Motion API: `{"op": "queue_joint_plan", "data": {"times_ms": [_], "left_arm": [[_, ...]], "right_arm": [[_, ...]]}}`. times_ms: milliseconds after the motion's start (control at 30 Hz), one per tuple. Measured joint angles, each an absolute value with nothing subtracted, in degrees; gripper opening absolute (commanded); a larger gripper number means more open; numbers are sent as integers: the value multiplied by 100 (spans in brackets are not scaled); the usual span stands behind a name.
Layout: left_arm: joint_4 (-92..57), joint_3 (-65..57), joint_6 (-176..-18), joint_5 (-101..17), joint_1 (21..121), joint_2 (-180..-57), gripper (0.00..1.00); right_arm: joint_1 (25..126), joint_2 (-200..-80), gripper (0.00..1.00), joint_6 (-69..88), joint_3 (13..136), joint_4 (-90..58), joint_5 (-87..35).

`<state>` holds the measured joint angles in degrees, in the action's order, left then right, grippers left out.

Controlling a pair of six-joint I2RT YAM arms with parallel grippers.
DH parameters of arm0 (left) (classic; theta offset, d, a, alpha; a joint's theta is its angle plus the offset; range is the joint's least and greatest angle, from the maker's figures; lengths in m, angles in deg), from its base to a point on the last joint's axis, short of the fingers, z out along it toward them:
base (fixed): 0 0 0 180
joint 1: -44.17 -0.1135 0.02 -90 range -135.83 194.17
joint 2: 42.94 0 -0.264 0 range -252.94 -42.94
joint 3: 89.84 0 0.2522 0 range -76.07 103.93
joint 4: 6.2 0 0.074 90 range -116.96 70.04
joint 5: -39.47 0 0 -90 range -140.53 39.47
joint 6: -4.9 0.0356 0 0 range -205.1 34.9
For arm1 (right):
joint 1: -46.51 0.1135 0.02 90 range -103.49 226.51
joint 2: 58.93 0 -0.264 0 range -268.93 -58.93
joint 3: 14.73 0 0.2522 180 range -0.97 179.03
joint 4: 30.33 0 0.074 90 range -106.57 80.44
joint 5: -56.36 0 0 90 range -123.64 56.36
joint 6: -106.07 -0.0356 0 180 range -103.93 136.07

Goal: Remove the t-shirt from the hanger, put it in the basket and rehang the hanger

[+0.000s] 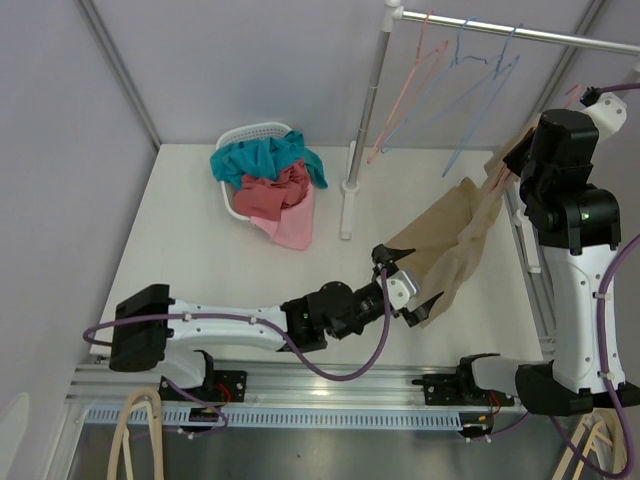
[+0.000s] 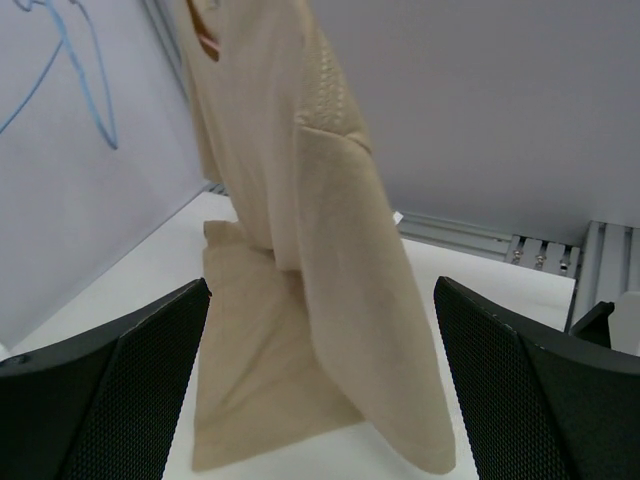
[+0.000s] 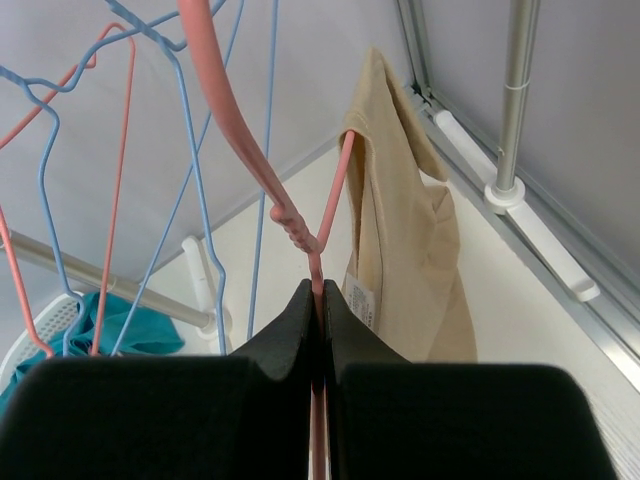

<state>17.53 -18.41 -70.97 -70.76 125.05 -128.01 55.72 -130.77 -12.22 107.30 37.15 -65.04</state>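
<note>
The t-shirt [image 1: 455,235] is a plain beige garment of thin, soft fabric with no print visible. It is located at the right side of the table [image 1: 200,250], suspended from a pink wire hanger [image 3: 335,190] and running diagonally downward toward the table centre. The upper part is bunched into narrow vertical folds at the hanger. The lower part widens and lies crumpled on the white table surface. In the right wrist view, the fabric hangs over one arm of the hanger only, and a small white label [image 3: 361,296] shows on the inner face of the fabric. In the left wrist view, a seam crosses the fabric, with a finely textured panel [image 2: 330,95] above it. The right gripper [image 3: 320,300] is positioned high at the right of the table, with both fingers pressed fully together on the wire of the hanger just below its twisted neck. The left gripper [image 2: 322,290] is positioned well above the table with its fingers spread to full width and nothing held between them. The lower part of the t-shirt hangs directly ahead of the gap; contact cannot be determined. A metal rail [image 1: 520,33] above the far right carries blue hangers [image 1: 482,115]. A white laundry basket [image 1: 245,131] at the far side of the table holds teal, red and pink garments.
</note>
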Motion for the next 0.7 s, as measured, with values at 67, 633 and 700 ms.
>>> {"op": "queue_joint_plan", "data": {"times_ms": [67,633,700], "left_arm": [[1812,-1740,-7099,-6925,12503,-12968,100],[521,-114,-7665,-6470,12206,-14043,1],[435,-127,-7660,-6540,12269,-14023,1]], "right_arm": [[5583,-13072,0,-1220,10730,3715,-6478],[5605,-12985,0,-1172,10730,3715,-6329],[5605,-12989,0,-1119,10725,3715,-6364]]}}
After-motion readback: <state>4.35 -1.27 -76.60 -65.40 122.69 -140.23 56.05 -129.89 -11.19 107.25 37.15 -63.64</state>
